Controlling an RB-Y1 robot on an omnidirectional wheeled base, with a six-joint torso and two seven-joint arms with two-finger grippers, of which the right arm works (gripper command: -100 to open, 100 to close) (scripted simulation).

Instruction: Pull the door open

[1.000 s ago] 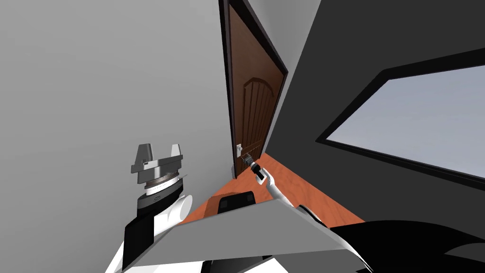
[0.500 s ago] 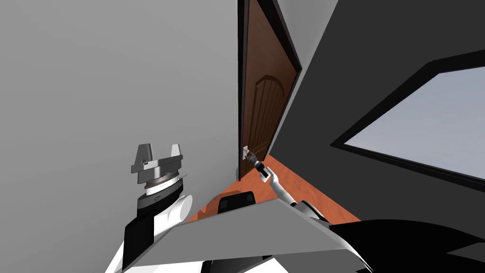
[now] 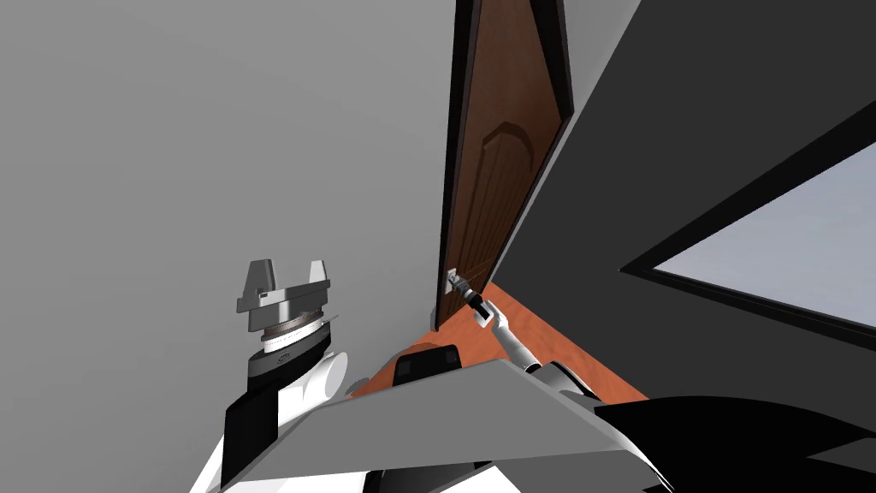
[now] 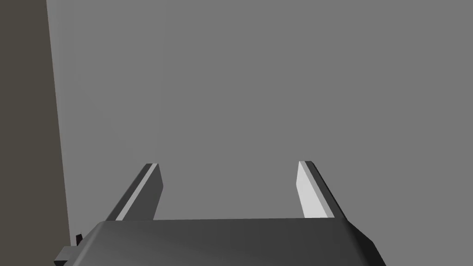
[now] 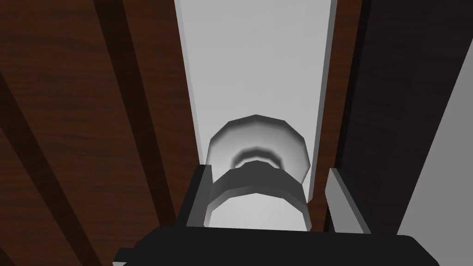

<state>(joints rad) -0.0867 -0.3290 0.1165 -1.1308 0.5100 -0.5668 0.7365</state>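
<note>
A dark brown panelled door [image 3: 496, 171] stands in a black frame between a grey wall and a dark wall. Its light grey knob [image 3: 456, 280] sits on a pale plate [image 5: 258, 60] near the door's left edge. My right arm reaches out to it, and the right gripper [image 3: 466, 289] is open around the knob [image 5: 257, 143], one finger on each side of it. The brown door face [image 5: 69, 115] lies close behind. My left gripper [image 3: 284, 278] is raised beside my chest, facing the grey wall. Its fingers stand open [image 4: 228, 166] with nothing between them.
A plain grey wall [image 3: 214, 128] runs along my left up to the door frame. A dark wall with a large window [image 3: 770, 248] runs along my right. A narrow strip of orange floor [image 3: 547, 342] leads to the door.
The whole head picture has swung, with door and window sliding right, so I have turned or moved. My right gripper has moved up to the knob. The left arm has not moved.
</note>
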